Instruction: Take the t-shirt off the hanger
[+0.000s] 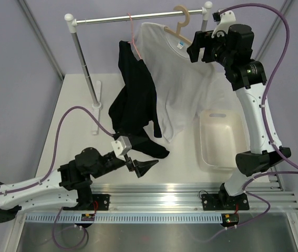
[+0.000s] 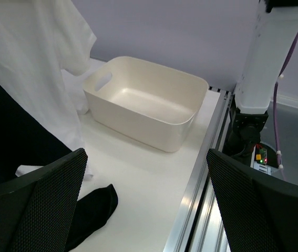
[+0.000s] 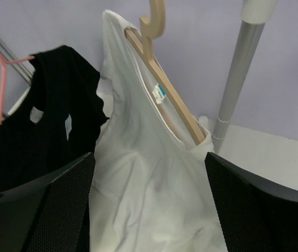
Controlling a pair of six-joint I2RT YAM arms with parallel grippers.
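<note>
The t-shirt (image 1: 177, 84) hangs on the wooden hanger (image 3: 170, 100), hooked over the rail (image 1: 138, 19) above the far edge of the surface, toward its right corner, and its body drapes down to the surface. The right gripper (image 1: 198, 47) is raised just beside the hanger's right shoulder, jaws wide and empty (the hanger's long axis runs slantwise toward it, with that shoulder end the closest part). The left gripper (image 1: 141, 167), also wide and empty, is raised over the middle of the surface by the black garment (image 1: 133, 105). The right arm is clearly the nearer one.
</note>
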